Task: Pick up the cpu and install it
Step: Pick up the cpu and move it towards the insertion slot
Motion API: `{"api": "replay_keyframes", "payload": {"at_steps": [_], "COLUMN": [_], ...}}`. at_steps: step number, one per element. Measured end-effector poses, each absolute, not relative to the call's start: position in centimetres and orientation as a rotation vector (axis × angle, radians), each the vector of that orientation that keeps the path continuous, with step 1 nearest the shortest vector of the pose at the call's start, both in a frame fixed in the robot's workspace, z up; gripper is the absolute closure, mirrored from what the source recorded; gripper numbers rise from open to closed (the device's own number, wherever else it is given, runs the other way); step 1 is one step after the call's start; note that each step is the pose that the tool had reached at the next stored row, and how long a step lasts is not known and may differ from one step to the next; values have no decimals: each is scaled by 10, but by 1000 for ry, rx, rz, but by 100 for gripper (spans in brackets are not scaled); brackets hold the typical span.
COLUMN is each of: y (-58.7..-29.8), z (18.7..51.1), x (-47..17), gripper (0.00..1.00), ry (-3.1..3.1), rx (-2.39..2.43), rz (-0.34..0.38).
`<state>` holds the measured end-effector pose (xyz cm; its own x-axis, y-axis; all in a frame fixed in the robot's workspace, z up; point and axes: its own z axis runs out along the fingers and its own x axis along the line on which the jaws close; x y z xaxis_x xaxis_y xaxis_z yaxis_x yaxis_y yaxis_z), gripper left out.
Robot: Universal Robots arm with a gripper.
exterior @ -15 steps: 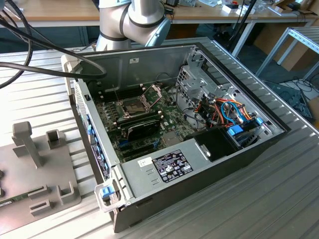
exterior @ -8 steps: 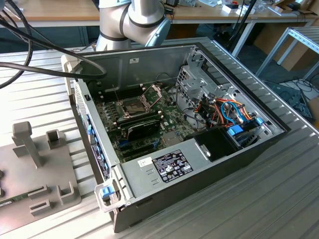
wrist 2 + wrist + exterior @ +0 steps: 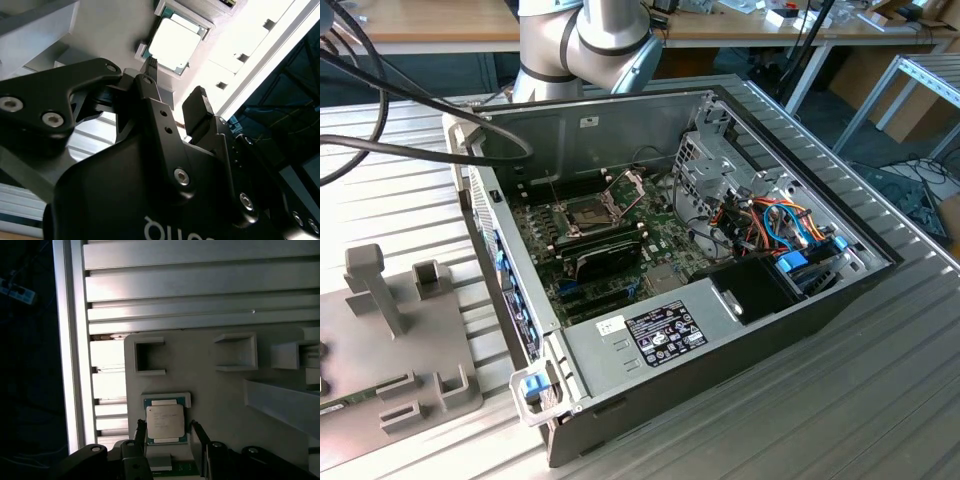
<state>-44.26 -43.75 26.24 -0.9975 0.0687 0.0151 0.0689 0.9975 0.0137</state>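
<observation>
The pick-up step is in hand, and the grasp does not look made yet. In both wrist views the cpu (image 3: pixel 165 422) (image 3: pixel 175 44) lies flat, silver top up, in a shallow square recess of the pale grey fixture plate (image 3: pixel 220 390), which rests on the slatted aluminium bench (image 3: pixel 200 280). The gripper (image 3: pixel 168 426) (image 3: pixel 175 77) hangs over the chip with its fingers (image 3: pixel 198 434) spread apart, one on either side of the recess and holding nothing. The tips are not yet level with the chip's edges.

In the exterior view the fixture plate (image 3: pixel 360 350) sits at about 8 o'clock from the open computer case (image 3: pixel 720 330). Inside the case, the socket (image 3: pixel 588 212) on the green motherboard (image 3: pixel 545 255) has its metal frame (image 3: pixel 625 188) hinged up toward 1 o'clock, so it appears ready to take the chip.

By my judgement a clean grasp calls for the fingers centred on two opposite edges and low enough to catch the thin package without tilting it.
</observation>
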Motion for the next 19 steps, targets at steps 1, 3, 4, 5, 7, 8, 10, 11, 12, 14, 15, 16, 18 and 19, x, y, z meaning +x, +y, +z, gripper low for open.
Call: {"api": "replay_keyframes", "payload": {"at_steps": [1,3,4,5,7,8,10,11,12,14,15,16,18,19], "y": [-437,-437,-437,-438,-437,-437,-438,-437,-437,-437,-438,-438,-437,-437], "z": [261,259,259,258,258,258,258,258,258,257,257,257,257,256], "x": [-443,-443,-443,-443,-443,-443,-443,-443,-443,-443,-443,-443,-443,-443], "gripper": [52,52,52,52,52,52,52,52,52,52,52,52,52,52], "ry": [-3125,-3125,-3125,-3125,-3125,-3125,-3125,-3125,-3125,-3125,-3125,-3125,-3125,-3125], "rx": [-108,-108,-108,-108,-108,-108,-108,-108,-108,-108,-108,-108,-108,-108], "rz": [-22,-22,-22,-22,-22,-22,-22,-22,-22,-22,-22,-22,-22,-23]}}
